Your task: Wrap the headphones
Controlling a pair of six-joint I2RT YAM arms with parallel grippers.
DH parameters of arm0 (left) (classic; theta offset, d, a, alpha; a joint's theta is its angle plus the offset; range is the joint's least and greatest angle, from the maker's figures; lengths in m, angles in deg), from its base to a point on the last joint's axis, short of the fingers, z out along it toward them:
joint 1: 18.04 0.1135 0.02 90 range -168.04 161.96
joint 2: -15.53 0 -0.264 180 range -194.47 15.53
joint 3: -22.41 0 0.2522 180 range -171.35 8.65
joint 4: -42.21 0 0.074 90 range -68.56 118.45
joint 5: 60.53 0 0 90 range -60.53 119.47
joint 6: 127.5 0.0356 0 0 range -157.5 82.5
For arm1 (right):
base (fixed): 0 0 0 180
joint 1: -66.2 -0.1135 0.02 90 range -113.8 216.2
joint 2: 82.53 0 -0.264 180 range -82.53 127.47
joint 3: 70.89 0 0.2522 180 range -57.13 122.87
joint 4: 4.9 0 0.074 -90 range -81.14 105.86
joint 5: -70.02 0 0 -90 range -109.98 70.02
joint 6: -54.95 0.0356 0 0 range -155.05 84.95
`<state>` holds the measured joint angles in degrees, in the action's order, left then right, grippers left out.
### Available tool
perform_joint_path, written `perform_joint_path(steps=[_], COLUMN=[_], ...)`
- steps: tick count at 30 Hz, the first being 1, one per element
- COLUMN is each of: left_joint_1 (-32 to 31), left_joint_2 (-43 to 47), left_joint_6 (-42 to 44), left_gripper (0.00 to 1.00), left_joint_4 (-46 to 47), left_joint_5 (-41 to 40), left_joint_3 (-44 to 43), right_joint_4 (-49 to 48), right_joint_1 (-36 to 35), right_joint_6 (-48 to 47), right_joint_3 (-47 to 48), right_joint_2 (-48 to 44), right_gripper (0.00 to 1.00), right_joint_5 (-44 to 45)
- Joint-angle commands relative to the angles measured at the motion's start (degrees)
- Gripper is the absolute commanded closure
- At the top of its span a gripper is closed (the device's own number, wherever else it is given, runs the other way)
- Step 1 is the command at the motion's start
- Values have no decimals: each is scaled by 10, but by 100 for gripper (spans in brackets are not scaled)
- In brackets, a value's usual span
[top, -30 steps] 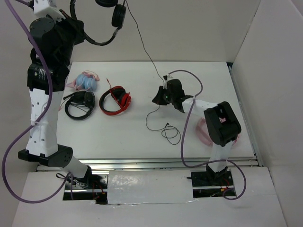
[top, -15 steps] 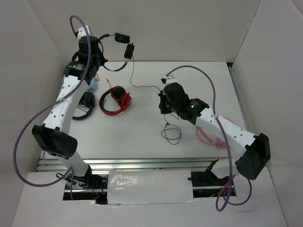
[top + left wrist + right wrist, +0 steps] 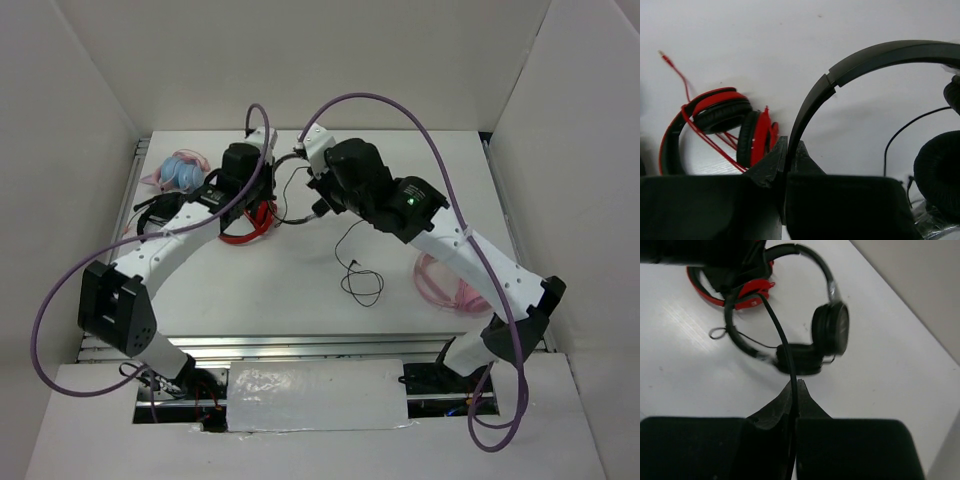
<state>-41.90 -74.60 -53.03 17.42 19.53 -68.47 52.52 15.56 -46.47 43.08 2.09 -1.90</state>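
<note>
The black headphones (image 3: 830, 330) hang between my two grippers at the back middle of the table (image 3: 290, 160). My left gripper (image 3: 789, 150) is shut on the thin headband (image 3: 865, 55); one round earcup (image 3: 940, 170) shows at the right of the left wrist view. My right gripper (image 3: 796, 385) is shut on the thin black cable (image 3: 775, 320), just in front of the two earcups. In the top view the left gripper (image 3: 265, 165) and right gripper (image 3: 318, 195) are close together. The loose cable (image 3: 345, 245) trails to a small coil (image 3: 362, 285) on the table.
Red-and-black headphones (image 3: 715, 115) lie just under the left arm (image 3: 255, 222). A bulkier black headset (image 3: 150, 215) and a blue-and-pink bundle (image 3: 180, 170) lie at the back left. A pink coil (image 3: 445, 285) lies at the right. White walls enclose the table.
The left arm has come down from the back left with the headphones toward the middle. The right gripper has moved back and left along the cable, close to the headphones.
</note>
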Motion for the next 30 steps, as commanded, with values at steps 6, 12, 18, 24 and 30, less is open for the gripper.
perform_joint_path(steps=[6, 12, 18, 24, 30], left_joint_1=[-29, -57, -77, -93, -93], left_joint_2=[144, 217, 268, 266, 233], left_joint_6=[100, 99, 94, 67, 53], left_gripper=[100, 100, 100, 100, 100], left_joint_4=[146, 148, 159, 127, 112], left_joint_5=[165, 183, 215, 153, 106], left_joint_3=[148, 217, 258, 238, 206], right_joint_4=[-36, -102, -145, -174, -246], right_joint_1=[104, 213, 296, 364, 362], right_joint_6=[-100, -83, -25, 45, 46], right_joint_3=[19, 37, 53, 27, -55], right_joint_2=[11, 28, 64, 74, 15], right_gripper=[100, 100, 100, 100, 100], right_joint_5=[-29, -102, -157, -178, -204])
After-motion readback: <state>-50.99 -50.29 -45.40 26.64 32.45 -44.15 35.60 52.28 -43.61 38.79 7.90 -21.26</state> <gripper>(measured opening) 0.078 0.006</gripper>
